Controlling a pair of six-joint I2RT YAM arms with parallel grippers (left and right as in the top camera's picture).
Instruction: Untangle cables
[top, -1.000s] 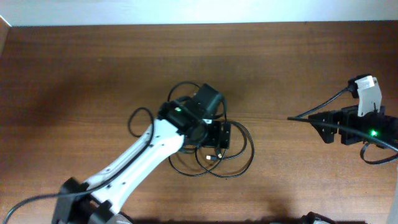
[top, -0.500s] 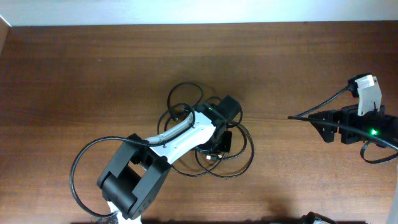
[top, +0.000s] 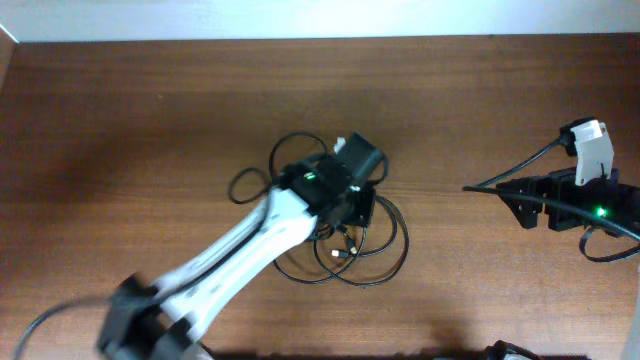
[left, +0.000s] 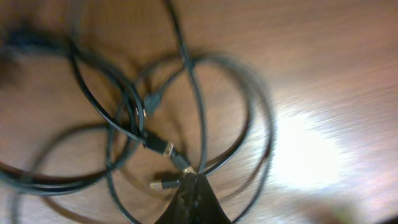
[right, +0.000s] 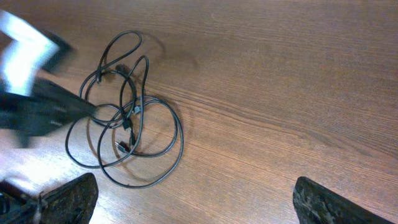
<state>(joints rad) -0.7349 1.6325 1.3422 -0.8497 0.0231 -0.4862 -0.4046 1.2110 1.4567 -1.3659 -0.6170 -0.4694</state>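
In the left wrist view the left tool (left: 194, 186) sits at the bottom edge, its fingertips clenched into one dark point. That point is above the cables (left: 142, 127) where a long strand and a short plug-ended piece come together. It appears to hold nothing there, though the blur makes this hard to confirm. The cables are thin, black and limp, lying in several overlapping loops that cross one another near the middle of the tangle. Two small plugs (left: 160, 148) with gold-coloured tips lie inside the loops, just beside the clenched tip.

From overhead, the heap lies flat on the brown wooden worktop (top: 150, 120), about at its centre. The white left arm reaches in from the lower left and covers the heap's upper left part. Wider loops spill out to the right and below.

Well apart, at the right edge, the right tool (right: 198, 202) is released, its fingers spread wide, holding and touching nothing.
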